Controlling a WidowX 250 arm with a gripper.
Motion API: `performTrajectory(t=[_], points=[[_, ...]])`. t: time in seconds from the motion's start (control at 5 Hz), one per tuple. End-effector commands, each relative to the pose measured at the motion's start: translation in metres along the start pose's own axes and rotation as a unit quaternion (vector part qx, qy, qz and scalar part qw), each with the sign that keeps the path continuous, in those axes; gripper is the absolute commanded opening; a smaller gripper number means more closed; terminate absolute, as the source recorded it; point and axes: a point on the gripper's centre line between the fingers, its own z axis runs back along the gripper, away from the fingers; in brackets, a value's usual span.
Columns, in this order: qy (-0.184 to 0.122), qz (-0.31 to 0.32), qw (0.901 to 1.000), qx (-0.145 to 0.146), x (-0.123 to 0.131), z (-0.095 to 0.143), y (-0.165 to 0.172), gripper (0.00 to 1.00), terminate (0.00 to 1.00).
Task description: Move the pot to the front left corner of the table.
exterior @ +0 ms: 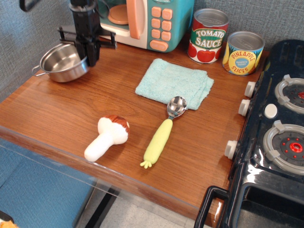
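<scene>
The shiny steel pot (62,62) with thin wire loop handles is at the back left of the brown wood-grain table (66,111). It looks tilted, its right side raised slightly off the wood. My black gripper (91,56) comes down from above and its fingers are shut on the pot's right rim. The pot is empty inside.
A teal toy microwave (152,21) stands just behind the gripper. A tomato sauce tin (207,35) and a pineapple tin (242,52) stand at the back. A teal cloth (174,83), a yellow-handled scoop (160,135) and a toy mushroom (107,137) lie mid-table. A black toy stove (275,142) is at the right.
</scene>
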Motion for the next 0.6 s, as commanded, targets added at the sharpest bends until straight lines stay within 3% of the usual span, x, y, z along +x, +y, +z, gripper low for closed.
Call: performTrajectory(t=[0.0, 0.4], points=[[-0.067, 0.022, 0.9973, -0.021, -0.03, 0.084, 0.005, 0.0, 0.0], [-0.033, 0.005, 0.9987, -0.038, -0.108, 0.062, 0.014, 0.0, 0.0]])
